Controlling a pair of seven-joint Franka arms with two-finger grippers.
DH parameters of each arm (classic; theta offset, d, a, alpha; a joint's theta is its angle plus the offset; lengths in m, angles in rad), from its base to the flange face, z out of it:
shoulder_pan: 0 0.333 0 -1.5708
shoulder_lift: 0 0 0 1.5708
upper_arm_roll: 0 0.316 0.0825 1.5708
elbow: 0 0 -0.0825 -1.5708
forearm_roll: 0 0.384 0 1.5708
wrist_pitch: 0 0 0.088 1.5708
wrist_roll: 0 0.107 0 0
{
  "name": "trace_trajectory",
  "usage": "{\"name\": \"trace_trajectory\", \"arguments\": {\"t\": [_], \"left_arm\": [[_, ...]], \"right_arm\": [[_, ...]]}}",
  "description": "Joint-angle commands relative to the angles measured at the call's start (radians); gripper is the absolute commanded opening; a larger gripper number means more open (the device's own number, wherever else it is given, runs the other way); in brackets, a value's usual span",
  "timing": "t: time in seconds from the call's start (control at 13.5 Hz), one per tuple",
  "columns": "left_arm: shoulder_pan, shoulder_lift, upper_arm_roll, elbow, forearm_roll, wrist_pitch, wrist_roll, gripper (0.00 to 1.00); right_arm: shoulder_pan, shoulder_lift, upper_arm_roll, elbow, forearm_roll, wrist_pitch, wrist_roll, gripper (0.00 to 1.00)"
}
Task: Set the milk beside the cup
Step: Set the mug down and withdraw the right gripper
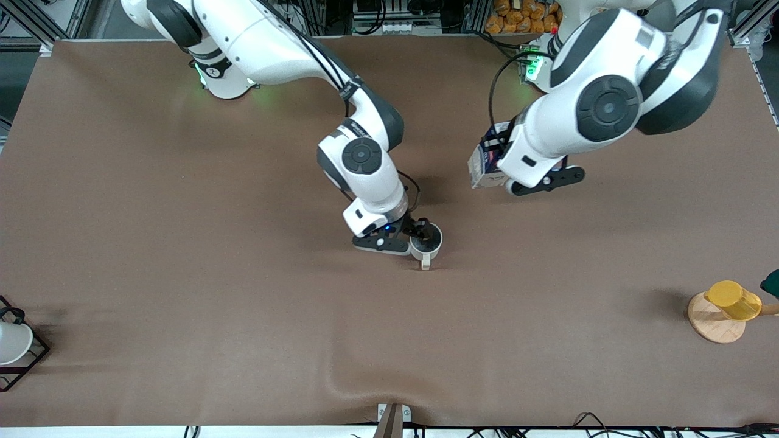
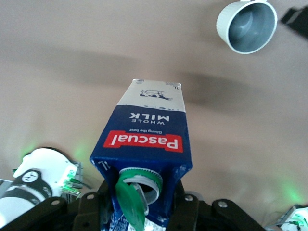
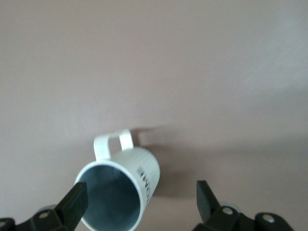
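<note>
from here i see the left gripper (image 1: 494, 159) up in the air over the bare brown worktop (image 1: 182, 243), clenched on the milk (image 2: 147, 139); in the left wrist view the carton's cap end sits between the jaws and its dark-blue face with the red label band points toward the camera. the cup (image 1: 426, 241) stands upright on the worktop near the middle, nearer to the front camera than the spot under the carton, its handle turned toward that camera. the right gripper (image 1: 420, 234) is down at the cup, and in the right wrist view its fingers (image 3: 74, 202) are spread wide with the cup (image 3: 118, 190) between them, one finger at the rim and the other clearly apart from the wall, so i read it as released. toward the left arm's end of the worktop a yellow cup (image 1: 733, 300) rests on a wooden disc (image 1: 715, 322); at the right arm's end a black wire rack (image 1: 24, 359) holds a white object (image 1: 12, 342).
</note>
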Motion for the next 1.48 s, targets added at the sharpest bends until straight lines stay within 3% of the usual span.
{"name": "trace_trajectory", "arguments": {"t": [0.0, 0.15, 0.3, 0.59, 0.81, 0.96, 1.11, 1.41], "left_arm": [[-0.049, 0.037, 0.003, 0.016, -0.024, 0.053, -0.091, 0.49], [-0.085, 0.054, 0.005, 0.016, -0.024, 0.093, -0.131, 0.49], [-0.106, 0.069, 0.005, 0.016, -0.024, 0.131, -0.149, 0.49], [-0.145, 0.135, 0.005, 0.053, -0.023, 0.197, -0.159, 0.49], [-0.171, 0.167, 0.005, 0.07, -0.023, 0.2, -0.171, 0.49], [-0.185, 0.181, 0.008, 0.071, -0.023, 0.208, -0.169, 0.49], [-0.188, 0.195, 0.009, 0.07, -0.017, 0.217, -0.165, 0.49], [-0.208, 0.222, 0.014, 0.068, 0.023, 0.249, -0.159, 0.49]], "right_arm": [[-0.087, -0.094, 0.021, -0.019, -0.001, -0.102, -0.008, 1.0], [-0.122, -0.15, 0.01, -0.03, -0.01, -0.172, -0.179, 1.0], [-0.229, -0.251, 0.01, -0.089, -0.011, -0.353, -0.392, 1.0], [-0.415, -0.475, 0.01, -0.322, -0.011, -0.364, -0.672, 1.0], [-0.535, -0.626, 0.009, -0.432, -0.011, -0.419, -0.801, 1.0], [-0.621, -0.699, 0.01, -0.433, -0.011, -0.554, -0.901, 1.0], [-0.674, -0.762, 0.006, -0.438, -0.016, -0.596, -0.979, 1.0], [-0.707, -0.786, -0.074, -0.421, -0.016, -0.636, -1.105, 1.0]]}}
